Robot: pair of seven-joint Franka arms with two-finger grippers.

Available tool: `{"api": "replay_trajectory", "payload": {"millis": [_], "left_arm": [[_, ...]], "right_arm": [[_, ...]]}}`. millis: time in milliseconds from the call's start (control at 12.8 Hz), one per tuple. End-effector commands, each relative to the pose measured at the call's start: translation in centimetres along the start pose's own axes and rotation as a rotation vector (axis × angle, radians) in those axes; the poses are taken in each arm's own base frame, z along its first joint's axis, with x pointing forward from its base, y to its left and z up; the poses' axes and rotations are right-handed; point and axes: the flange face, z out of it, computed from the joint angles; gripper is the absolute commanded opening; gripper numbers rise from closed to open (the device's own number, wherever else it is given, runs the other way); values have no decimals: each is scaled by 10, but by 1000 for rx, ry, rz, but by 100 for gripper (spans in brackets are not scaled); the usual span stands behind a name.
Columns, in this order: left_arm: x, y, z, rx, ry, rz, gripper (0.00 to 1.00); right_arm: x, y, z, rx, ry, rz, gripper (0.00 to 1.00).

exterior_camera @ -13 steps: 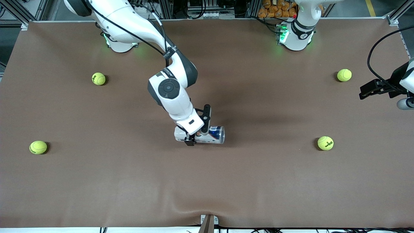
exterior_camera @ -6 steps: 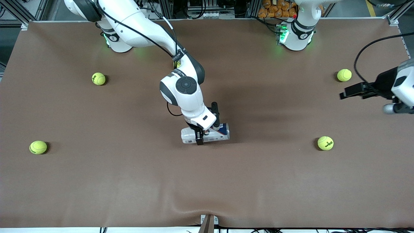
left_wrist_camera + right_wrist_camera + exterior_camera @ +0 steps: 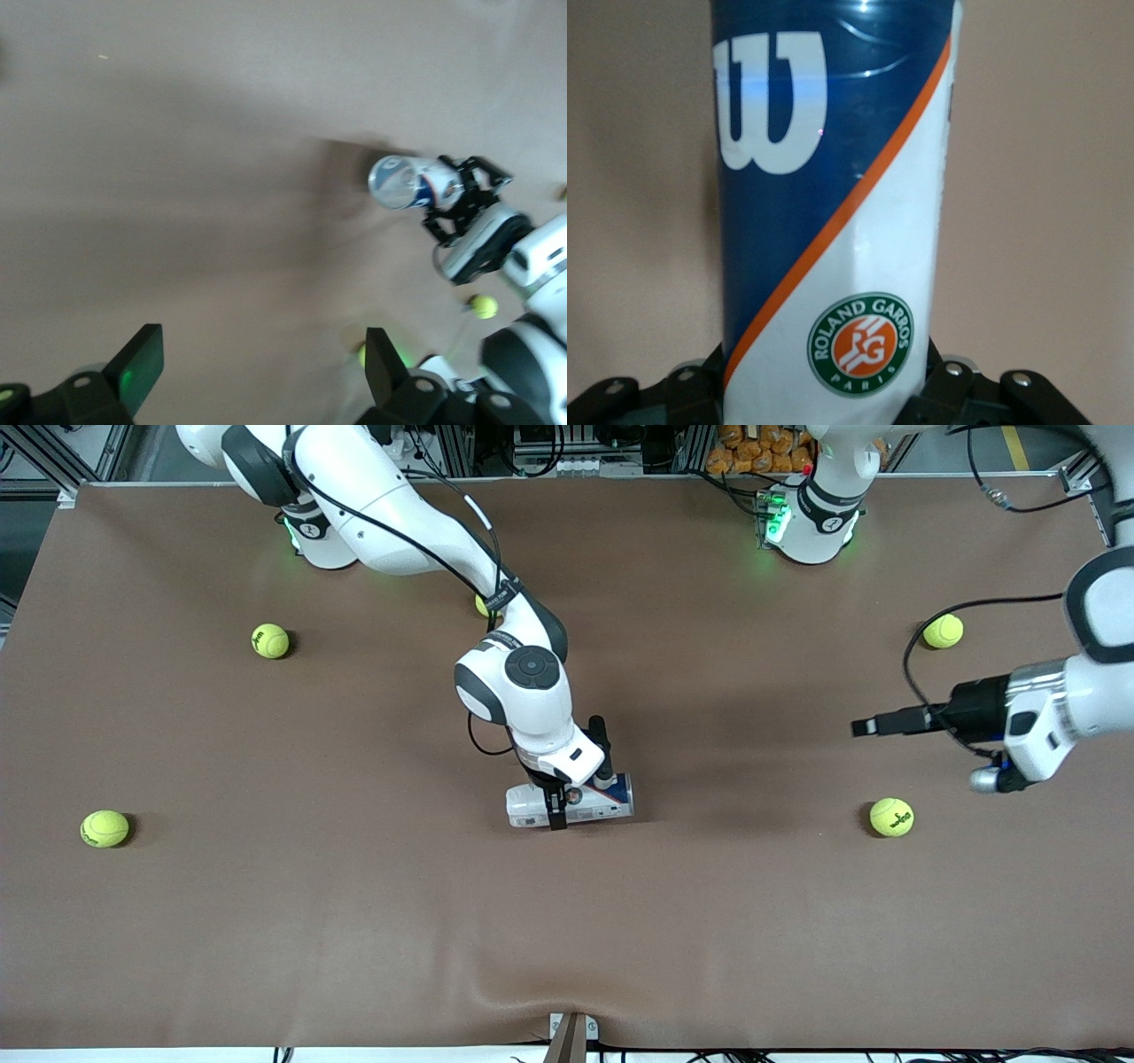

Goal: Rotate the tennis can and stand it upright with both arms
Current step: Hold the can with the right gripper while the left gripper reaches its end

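The tennis can (image 3: 613,801) is on its side near the table's middle, its white end toward the right arm's end and its navy end toward the left arm's end. My right gripper (image 3: 565,801) is shut on its white half. The right wrist view shows the tennis can (image 3: 833,221) with a white "W", an orange stripe and a round badge, and my right gripper (image 3: 833,403) clamps its sides. My left gripper (image 3: 873,724) hangs open over bare cloth toward the left arm's end. The left wrist view has my left gripper (image 3: 263,363) holding nothing, with the tennis can (image 3: 403,181) far off.
Yellow-green tennis balls lie scattered: two (image 3: 270,640) (image 3: 104,828) toward the right arm's end, two (image 3: 943,631) (image 3: 891,817) toward the left arm's end, one (image 3: 483,605) half hidden by the right arm. The brown cloth (image 3: 567,921) has a ridge near the front edge.
The right arm has carried the can a little toward the left arm's end. The left arm has swung in from the table's edge toward the middle, its gripper still open.
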Motion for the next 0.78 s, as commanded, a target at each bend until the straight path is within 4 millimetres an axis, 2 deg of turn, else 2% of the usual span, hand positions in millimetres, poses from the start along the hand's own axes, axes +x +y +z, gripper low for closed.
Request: {"api": "replay_trajectory", "payload": {"millis": [0,156,313,625,704], "left_arm": [[9,4,39,-36,3,-19,100],[15,15,67,-82,-6,-32,100],[23,11,91,-153,-48,-78,100],[28,26,143,-249,-113,-127,100],[32,22,155,-269,-119,-151,100]], "right_arm": [[9,-4,17,-50,-8,-9,77],[7,-5,25,-66,1,-11,78],[10,-10,28,-71,-9,-35,78],[10,-16,36,-89,-42,-27,82],[13,-19,37,-100,-50,-30,82]]}}
